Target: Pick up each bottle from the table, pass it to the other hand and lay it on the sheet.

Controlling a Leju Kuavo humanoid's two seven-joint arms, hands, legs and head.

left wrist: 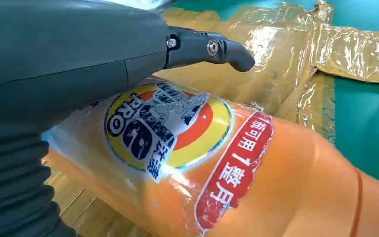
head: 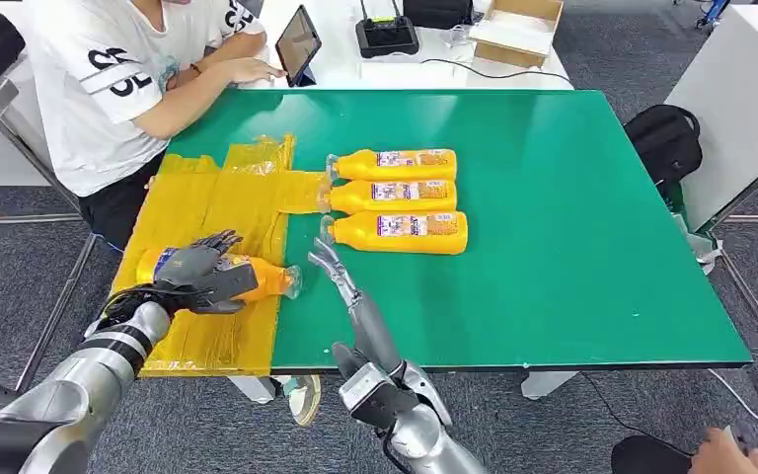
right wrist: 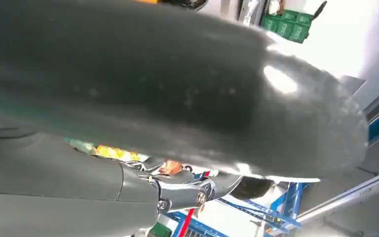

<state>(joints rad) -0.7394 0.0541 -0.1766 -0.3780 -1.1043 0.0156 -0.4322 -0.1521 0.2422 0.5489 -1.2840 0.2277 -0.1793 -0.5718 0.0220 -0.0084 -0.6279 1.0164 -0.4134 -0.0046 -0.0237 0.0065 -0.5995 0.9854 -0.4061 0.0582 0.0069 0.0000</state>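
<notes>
On the yellow sheet (head: 207, 207), at its near end toward the robot, the left hand (head: 200, 274) lies open on an orange bottle (head: 262, 280) lying on its side, fingers (head: 219, 240) stretched out over the body, cap end pointing off the sheet toward the green worktop (head: 572, 197); left wrist view shows the thick thumb (left wrist: 212, 49) reaching over the bottle's round label (left wrist: 165, 123) with crinkled sheet behind it. Right hand (head: 341, 276) hovers just beside the sheet's right edge, near that bottle's cap, holding nothing, fingers (head: 324, 259) stretched out forward and lying close together; right wrist view too blurred and dark to add anything. Three more orange bottles lie on their sides in a row on the worktop just right of the sheet, caps toward the sheet: far bottle (head: 395, 164), middle bottle (head: 390, 196), near bottle (head: 400, 232), touching or nearly touching side by side. Beyond the sheet's far end a person in a white shirt (head: 109, 79) sits with a forearm on the worktop corner, tablet (head: 297, 44) propped just past it on a white table (head: 424, 74)
</notes>
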